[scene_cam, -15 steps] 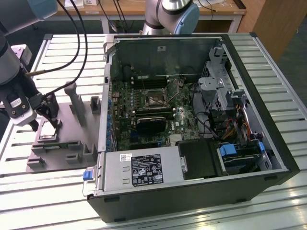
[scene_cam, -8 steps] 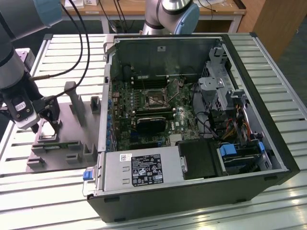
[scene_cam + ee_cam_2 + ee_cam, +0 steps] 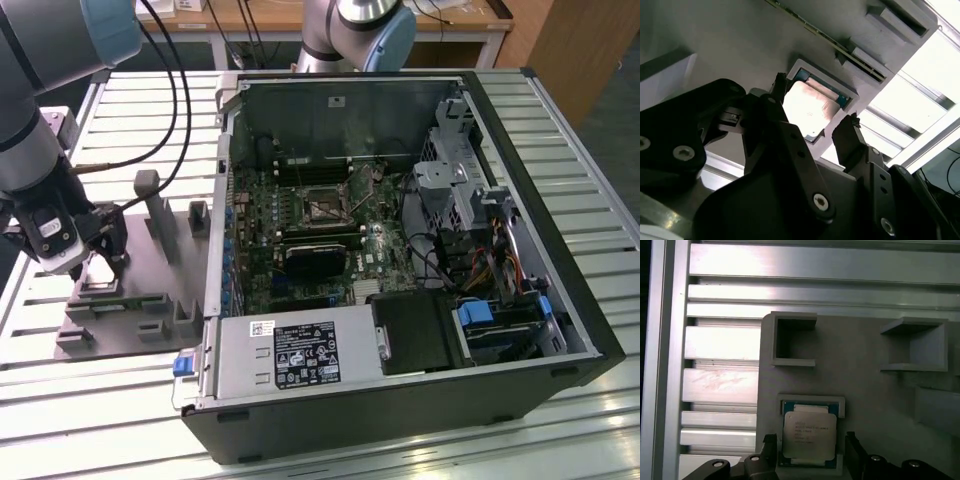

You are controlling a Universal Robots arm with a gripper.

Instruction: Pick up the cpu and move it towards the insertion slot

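**Item.** The cpu [image 3: 809, 436] lies flat, metal top up, in a shallow square pocket [image 3: 812, 401] of the grey fixture plate [image 3: 135, 320]. The plate sits outside the computer case [image 3: 560, 210], on the exterior view's left. The cpu is not lifted.

**Gripper.** The gripper [image 3: 810, 455] hangs directly over the cpu with jaws spread wider than it, one finger to each side. In both wrist views a gap shows between finger and cpu edge, so I judge there is no contact.

**Step in hand: the grasp.**
- The cpu is thin and sits low in its pocket.
- The pocket's walls appear cut away where the fingers stand.
- A sound grip calls for fingertips level with the cpu's edges, square to them, and a gentle, even close.
- A skewed close could tip the cpu against the pocket rim.

**Destination.** The insertion slot [image 3: 322, 205] sits on the board inside the case, well apart from the cpu and beyond the case wall.

**Surface.**
- The table [image 3: 60, 410] is slatted metal.
- The plate carries upright grey blocks [image 3: 160, 215] near the gripper, which are a clearance concern.

**Room.**
- A wooden bench [image 3: 280, 15] stands behind the table.
- A second arm [image 3: 365, 25] stands at the far edge.
- Cables [image 3: 170, 90] trail off the working arm.
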